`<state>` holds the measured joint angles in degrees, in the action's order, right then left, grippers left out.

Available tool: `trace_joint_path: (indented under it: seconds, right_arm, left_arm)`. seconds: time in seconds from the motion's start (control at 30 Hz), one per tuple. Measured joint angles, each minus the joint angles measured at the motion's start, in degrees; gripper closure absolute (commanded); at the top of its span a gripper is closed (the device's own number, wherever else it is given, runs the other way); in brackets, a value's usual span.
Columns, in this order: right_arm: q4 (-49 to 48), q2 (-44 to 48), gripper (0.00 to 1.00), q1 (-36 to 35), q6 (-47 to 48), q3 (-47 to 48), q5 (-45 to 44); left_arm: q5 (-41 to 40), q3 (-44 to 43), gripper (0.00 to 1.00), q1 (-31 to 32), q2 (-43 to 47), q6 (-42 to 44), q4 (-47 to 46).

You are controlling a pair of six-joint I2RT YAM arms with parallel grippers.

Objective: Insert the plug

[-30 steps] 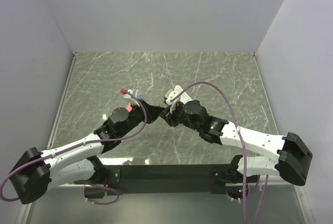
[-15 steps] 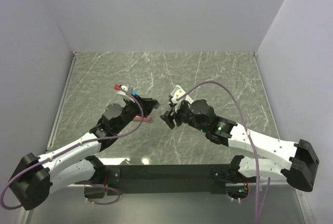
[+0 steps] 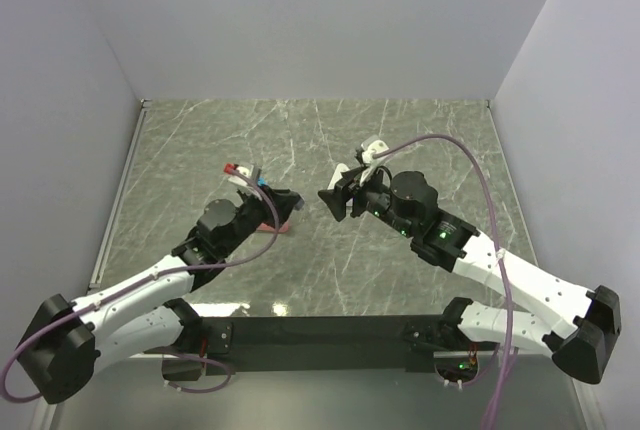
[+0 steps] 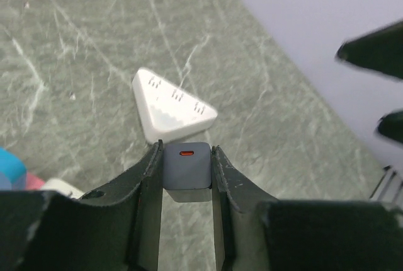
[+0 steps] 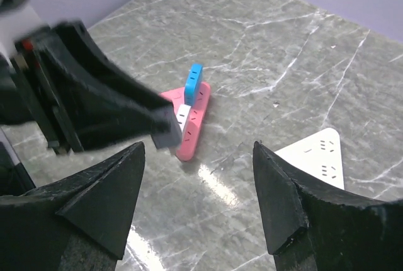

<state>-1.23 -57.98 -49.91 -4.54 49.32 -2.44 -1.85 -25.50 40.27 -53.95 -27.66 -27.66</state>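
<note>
1. Grey and boxy, with a small orange slot on its face, the plug [image 4: 186, 169] is clamped between the 2 fingers of the left pincer [image 4: 186, 151].
2. On the green marbled tabletop [image 4: 75, 44], I see a white triangular socket block [image 4: 171, 104] lying flat just past the plug's end, apart from it.
3. On the right wrist camera, I see the right pincer [image 5: 198, 150] with its fingers spread wide apart and nothing between them.
4. Beyond those fingers, a pink triangular socket block [image 5: 192, 127] lies flat, with a blue adapter [image 5: 196, 82] standing upright in it.
5. From above, the 2 pincers face each other over the middle of the tabletop, near but not touching. The pink block lies just beside the left pincer.
</note>
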Motion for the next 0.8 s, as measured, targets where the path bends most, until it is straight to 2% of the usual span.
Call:
trace_joint_path:
  seconds: [0.27, 0.47, 0.63, 0.8]
  right_arm:
    - [0.13, -4.94, 0.26, 5.25, -3.93, 0.07, 2.27]
    - [3.93, -7.06, 0.29, 5.81, -7.21, -0.13, 0.63]
    - [4.28, -3.02, 0.30, 5.77, -7.52, -4.46, -0.92]
    - [5.31, -3.34, 0.33, 5.64, -6.91, -4.68, -1.14]
  left_arm:
    - [-6.27, 0.00, 0.99, 9.22, -3.48, 3.26, 4.57]
    - [-7.15, -1.14, 0.99, 9.31, -9.07, 4.42, 4.20]
    - [-5.92, -10.10, 0.99, 9.14, -15.96, 5.05, 11.23]
    - [-5.55, -12.15, 0.99, 9.14, -14.84, 6.27, 12.74]
